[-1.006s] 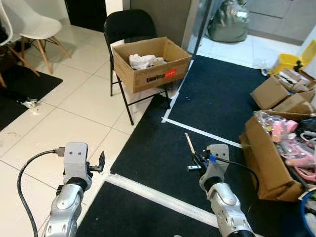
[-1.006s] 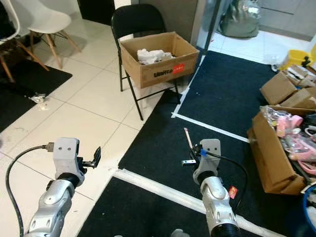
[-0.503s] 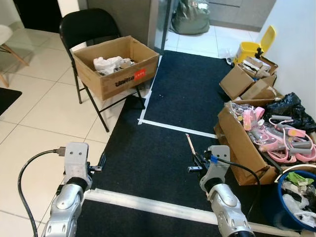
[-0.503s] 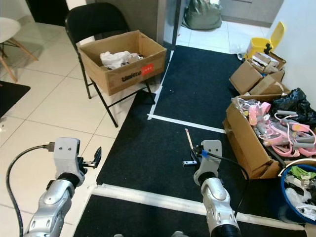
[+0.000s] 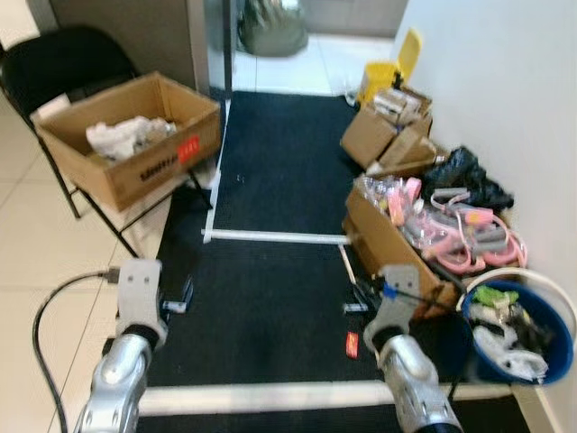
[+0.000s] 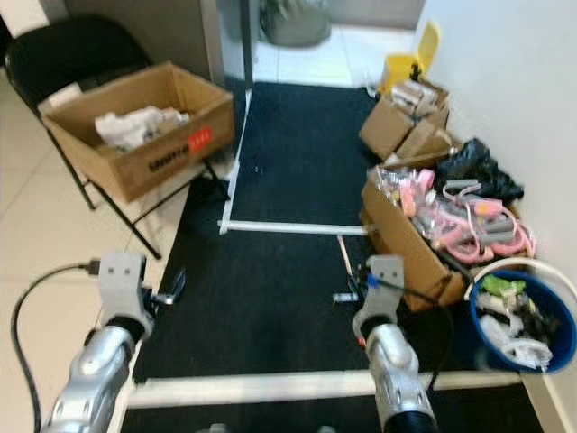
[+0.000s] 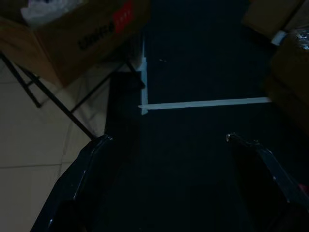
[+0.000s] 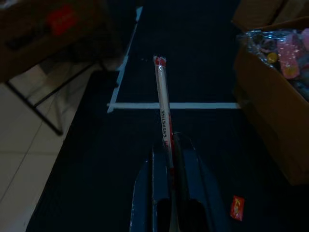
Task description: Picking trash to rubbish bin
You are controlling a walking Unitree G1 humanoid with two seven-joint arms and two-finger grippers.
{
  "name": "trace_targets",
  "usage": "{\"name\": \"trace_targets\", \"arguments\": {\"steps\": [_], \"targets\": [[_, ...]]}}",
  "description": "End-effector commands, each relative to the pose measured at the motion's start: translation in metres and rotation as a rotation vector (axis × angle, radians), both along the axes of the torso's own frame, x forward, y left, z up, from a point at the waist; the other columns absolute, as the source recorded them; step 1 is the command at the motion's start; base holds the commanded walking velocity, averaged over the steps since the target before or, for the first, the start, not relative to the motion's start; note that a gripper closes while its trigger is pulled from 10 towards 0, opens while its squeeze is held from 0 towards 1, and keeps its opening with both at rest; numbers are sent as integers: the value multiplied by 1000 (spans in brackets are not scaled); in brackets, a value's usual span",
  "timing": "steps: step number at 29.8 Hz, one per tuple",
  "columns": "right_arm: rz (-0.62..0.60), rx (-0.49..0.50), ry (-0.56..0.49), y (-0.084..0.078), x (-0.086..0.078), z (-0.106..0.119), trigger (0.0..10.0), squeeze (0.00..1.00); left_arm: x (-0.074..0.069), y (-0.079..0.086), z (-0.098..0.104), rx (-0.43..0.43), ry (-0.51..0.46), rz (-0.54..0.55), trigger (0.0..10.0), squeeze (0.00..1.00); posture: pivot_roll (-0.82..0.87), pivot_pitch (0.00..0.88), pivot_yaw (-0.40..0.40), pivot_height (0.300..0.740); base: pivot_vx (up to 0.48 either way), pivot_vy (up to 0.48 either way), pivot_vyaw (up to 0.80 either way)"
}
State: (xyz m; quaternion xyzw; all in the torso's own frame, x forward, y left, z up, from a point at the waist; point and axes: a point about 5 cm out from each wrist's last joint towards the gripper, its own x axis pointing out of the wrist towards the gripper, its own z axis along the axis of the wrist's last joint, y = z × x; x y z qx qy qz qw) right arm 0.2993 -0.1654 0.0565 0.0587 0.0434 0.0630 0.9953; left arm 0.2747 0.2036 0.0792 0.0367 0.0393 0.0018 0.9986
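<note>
black mat covers the floor; blue rubbish bin stands at near right, part filled. right gripper is clamped on a wrapped chopstick packet, held at its near end, tip pointing far. judged light, thin, stiff, liable to pivot. left gripper spread wide, empty.

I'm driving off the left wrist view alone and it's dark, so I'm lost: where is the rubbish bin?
Observer: The blue bin stands by the wall on the robot's right, with trash in it.
Operator: Is the right claw carrying anything?
Observer: Yes, the right claw is shut on a long thin stick in a paper sleeve.
Operator: Any trash on the floor?
Observer: A small red wrapper lies on the black mat beside the right arm.
</note>
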Motion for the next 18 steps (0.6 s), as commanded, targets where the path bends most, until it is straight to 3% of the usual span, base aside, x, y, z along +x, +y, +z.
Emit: {"name": "trace_targets", "arguments": {"steps": [1,4,18], "targets": [[-23,-2,27,-7,-5,-7,10000,0,-2,-2,-5,8,20,-12,10000,0,21,134,-15,740,304,0,-525],[-34,-4,27,-8,-4,-7,10000,0,-1,-3,-5,8,19,-12,10000,0,22,133,-16,740,306,0,-475],[-48,-35,9,-10,-4,-6,10000,0,-2,-2,-6,9,19,-13,10000,0,23,136,-16,740,305,0,0]]}}
